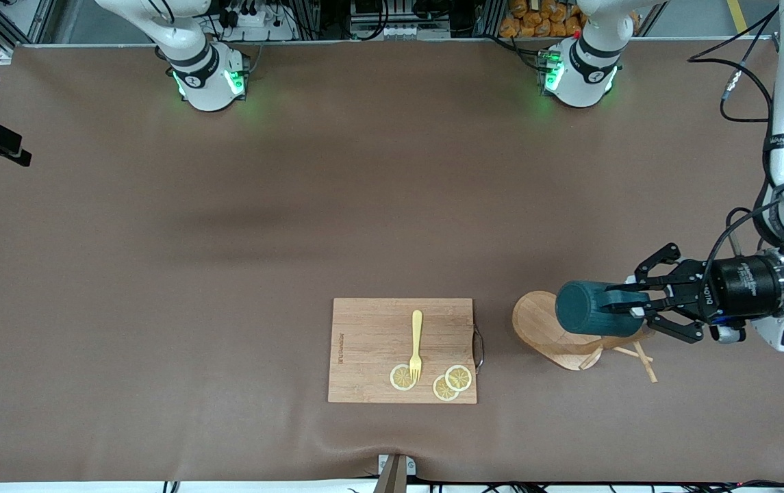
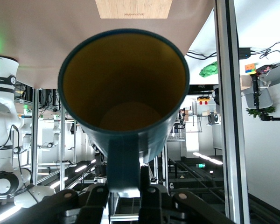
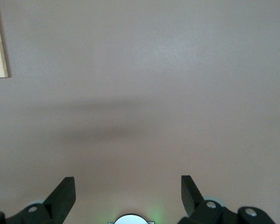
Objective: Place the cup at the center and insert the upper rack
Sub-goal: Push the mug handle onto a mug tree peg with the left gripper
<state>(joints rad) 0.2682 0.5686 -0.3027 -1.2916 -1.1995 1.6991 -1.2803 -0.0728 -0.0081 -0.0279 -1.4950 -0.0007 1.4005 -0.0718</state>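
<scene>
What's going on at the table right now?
The left gripper is shut on the handle of the dark teal cylindrical cup, holding it sideways over the light wooden mug tree, which stands upright on the table beside the rectangular wooden cutting board. The right gripper waits open over bare brown tabletop.

Your left arm comes in from the table's left-arm end with its forearm lying level and its wrist turned sideways, so the left gripper (image 1: 637,305) points along the table toward the right arm's end. Its fingers (image 2: 148,193) are clamped on the handle of the cup (image 1: 587,308), which you hold on its side in the air over the upper rack (image 1: 556,331). Your right arm waits; its base and part of its gripper show in the front view. The right gripper (image 3: 128,193) hangs above bare table with its fingers (image 3: 65,192) spread wide, holding nothing
</scene>
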